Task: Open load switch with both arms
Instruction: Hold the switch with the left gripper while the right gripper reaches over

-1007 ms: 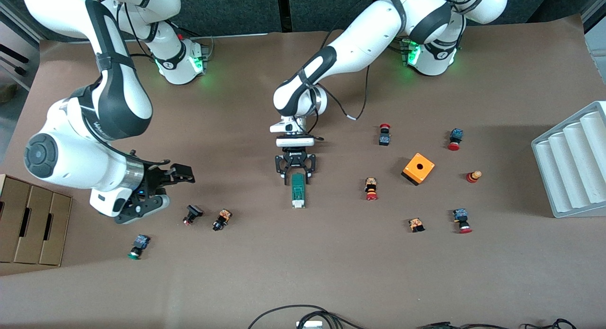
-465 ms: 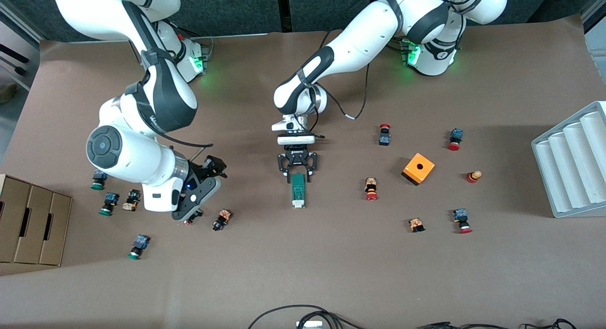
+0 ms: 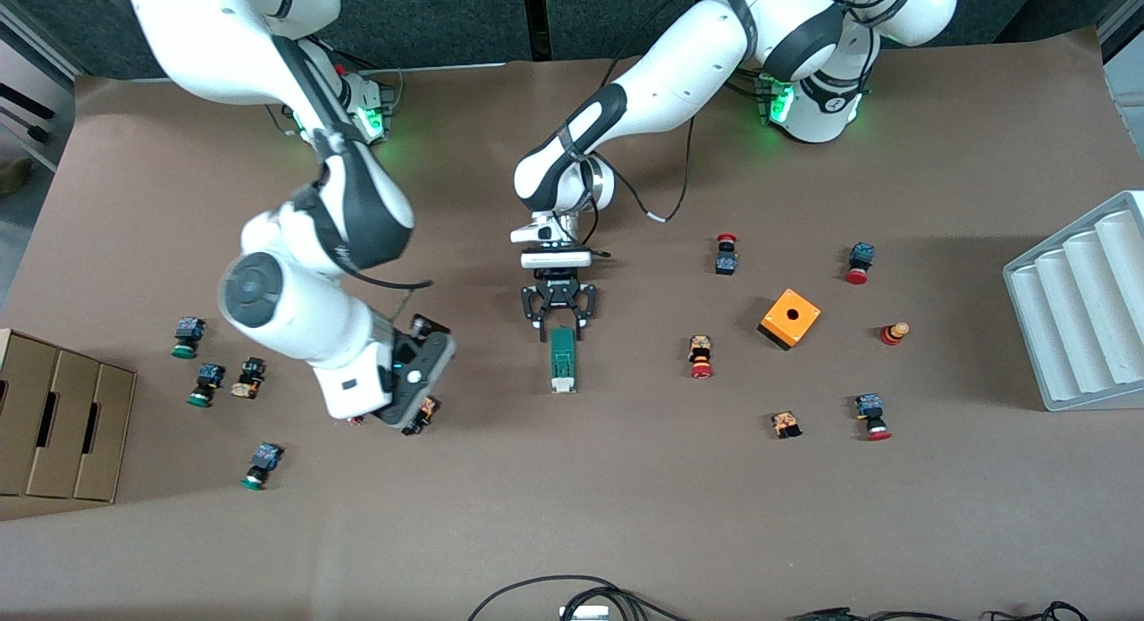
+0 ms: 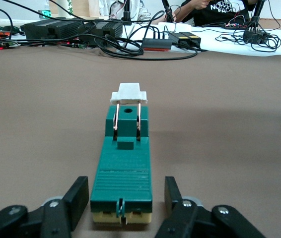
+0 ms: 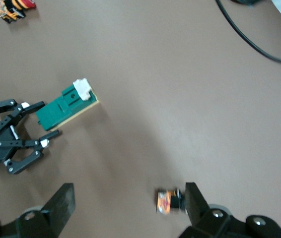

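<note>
Lowest in the frame, a loose black cable (image 3: 545,594) curls at the table's (image 3: 626,514) near edge. Up from it, toward the right arm's end, a green-capped push button (image 3: 256,465) lies on its side. At the other end, two red-capped buttons (image 3: 871,416) lie near each other.

The right claw (image 5: 128,201) hangs over the table in the lower middle of the frame. Its fingers (image 5: 63,198) are spread wide with nothing between them. A small orange-and-black button (image 5: 169,201) lies on the table just under it, beside one fingertip. The right arm (image 3: 349,201) comes down to it from its green-lit base at the top of the frame.

The load switch (image 3: 562,357) lies flat at the centre of the frame, a slim dark-green bar. Its white sliding piece (image 4: 128,92) is at the end nearer the front camera. The left claw (image 3: 560,328) is down at the switch's other end. Its two fingers (image 4: 78,196) straddle the green body with a sliver of gap on each side, so they are apart and not clamped. The left arm (image 3: 643,94) stretches up from there to its base at the top of the frame.

An orange cube box (image 3: 790,318) with a hole stands farther toward the left arm's end.
</note>
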Action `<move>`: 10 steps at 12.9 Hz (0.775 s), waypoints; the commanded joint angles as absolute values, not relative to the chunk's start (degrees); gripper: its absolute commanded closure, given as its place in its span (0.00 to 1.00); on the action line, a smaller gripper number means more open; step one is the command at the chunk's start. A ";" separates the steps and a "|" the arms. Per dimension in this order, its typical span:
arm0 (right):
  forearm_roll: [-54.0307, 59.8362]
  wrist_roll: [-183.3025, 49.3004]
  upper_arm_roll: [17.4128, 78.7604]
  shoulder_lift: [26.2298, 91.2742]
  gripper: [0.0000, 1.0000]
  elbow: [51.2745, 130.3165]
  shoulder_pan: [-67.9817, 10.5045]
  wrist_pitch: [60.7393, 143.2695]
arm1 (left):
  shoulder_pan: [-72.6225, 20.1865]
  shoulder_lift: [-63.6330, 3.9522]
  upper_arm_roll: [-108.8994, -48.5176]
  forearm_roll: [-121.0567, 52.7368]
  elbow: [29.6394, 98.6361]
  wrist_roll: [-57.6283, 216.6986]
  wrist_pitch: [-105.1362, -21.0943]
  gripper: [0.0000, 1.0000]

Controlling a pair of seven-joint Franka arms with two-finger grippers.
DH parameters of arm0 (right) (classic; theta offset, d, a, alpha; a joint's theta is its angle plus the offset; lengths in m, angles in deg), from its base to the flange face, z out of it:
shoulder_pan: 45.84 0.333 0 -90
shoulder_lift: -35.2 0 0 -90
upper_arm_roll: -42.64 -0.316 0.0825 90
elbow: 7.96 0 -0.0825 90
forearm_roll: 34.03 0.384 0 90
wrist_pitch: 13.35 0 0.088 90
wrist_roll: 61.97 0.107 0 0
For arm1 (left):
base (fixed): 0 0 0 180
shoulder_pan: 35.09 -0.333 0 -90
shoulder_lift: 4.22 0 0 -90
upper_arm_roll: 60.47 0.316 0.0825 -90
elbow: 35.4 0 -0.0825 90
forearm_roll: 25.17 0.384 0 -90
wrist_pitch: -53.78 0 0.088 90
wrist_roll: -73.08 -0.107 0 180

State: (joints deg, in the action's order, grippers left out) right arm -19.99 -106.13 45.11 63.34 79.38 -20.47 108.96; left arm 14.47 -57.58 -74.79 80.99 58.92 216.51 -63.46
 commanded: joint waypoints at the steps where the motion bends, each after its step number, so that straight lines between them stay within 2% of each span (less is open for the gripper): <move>1: -20.85 -110.20 45.36 69.20 0.01 72.91 -18.95 109.61 | 16.15 -58.36 -74.18 82.15 59.17 218.19 -60.04 0.37; 4: -20.85 -114.70 45.36 73.16 0.03 71.40 -16.84 114.25 | 16.15 -58.27 -74.27 82.15 59.08 218.19 -59.95 0.39; 8: -20.76 -114.18 45.36 76.23 0.16 71.40 -13.94 120.31 | 16.24 -58.27 -74.27 82.15 58.91 218.19 -60.03 0.42; 10: -20.67 -114.18 45.36 77.73 0.18 71.49 -13.15 123.48 | 16.24 -58.36 -74.27 82.23 58.82 218.10 -60.03 0.47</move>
State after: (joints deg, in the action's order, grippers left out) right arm -20.02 -114.18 45.09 75.13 73.84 -13.79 120.88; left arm 15.43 -58.49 -74.78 81.15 58.90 216.73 -60.95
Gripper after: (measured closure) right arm 0.167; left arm 0.410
